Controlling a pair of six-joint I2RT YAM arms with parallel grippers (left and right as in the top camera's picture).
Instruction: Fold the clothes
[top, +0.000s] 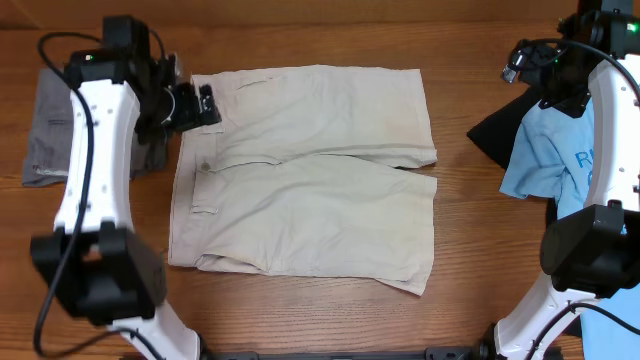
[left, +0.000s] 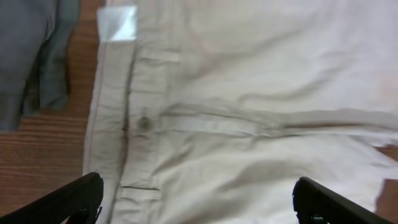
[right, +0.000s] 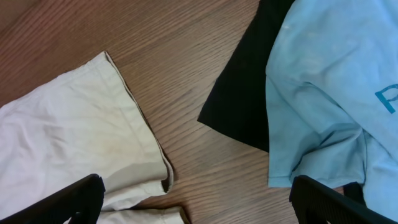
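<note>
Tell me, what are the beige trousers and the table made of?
The beige trousers look like matte woven cotton or something similar: soft creases, a stitched waistband and pocket slits. The table looks like brown wood with streaky grain lines and a smooth finish. It could be a wood-look laminate; the pictures can't settle that.

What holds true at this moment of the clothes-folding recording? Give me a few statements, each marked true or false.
1. The light beige cotton trousers lie spread on the wooden table. True.
2. The left gripper is shut on the waistband. False: it is open over the waistband and holds nothing.
3. The light blue printed T-shirt lies on the grey folded trousers. False: it lies on a black cloth at the right, while the grey trousers are at the left.
4. The right gripper is open and empty. True.
</note>
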